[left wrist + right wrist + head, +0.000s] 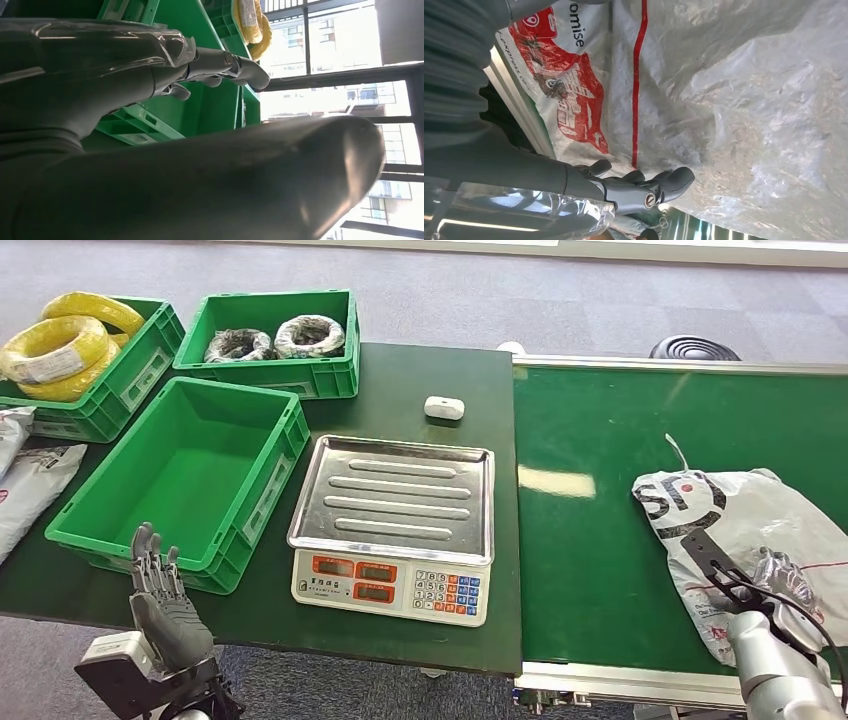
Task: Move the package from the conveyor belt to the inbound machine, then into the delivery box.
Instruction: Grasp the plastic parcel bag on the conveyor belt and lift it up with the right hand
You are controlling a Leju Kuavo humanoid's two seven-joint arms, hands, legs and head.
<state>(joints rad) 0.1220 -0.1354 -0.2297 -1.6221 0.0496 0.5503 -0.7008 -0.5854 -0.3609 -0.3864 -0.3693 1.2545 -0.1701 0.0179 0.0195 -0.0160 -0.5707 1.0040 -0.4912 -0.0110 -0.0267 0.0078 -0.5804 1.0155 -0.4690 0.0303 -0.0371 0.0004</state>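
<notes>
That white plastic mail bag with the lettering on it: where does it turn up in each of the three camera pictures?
Head view: the package lies on the green conveyor belt, at the right edge, under the right robot hand.
Left wrist view: not in it.
Right wrist view: the package is very close, beside the fingers.
Shared landmark: the right robot hand.

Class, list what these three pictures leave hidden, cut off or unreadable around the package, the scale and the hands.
- Package: head view, the picture's right edge cuts it off.
- Right hand: open, not gripping the package; whether its fingers touch it cannot be told.
- Scale: display digits too small in the head view.
- Left hand: left wrist view, blurred thumb covers the nearest bin.
</notes>
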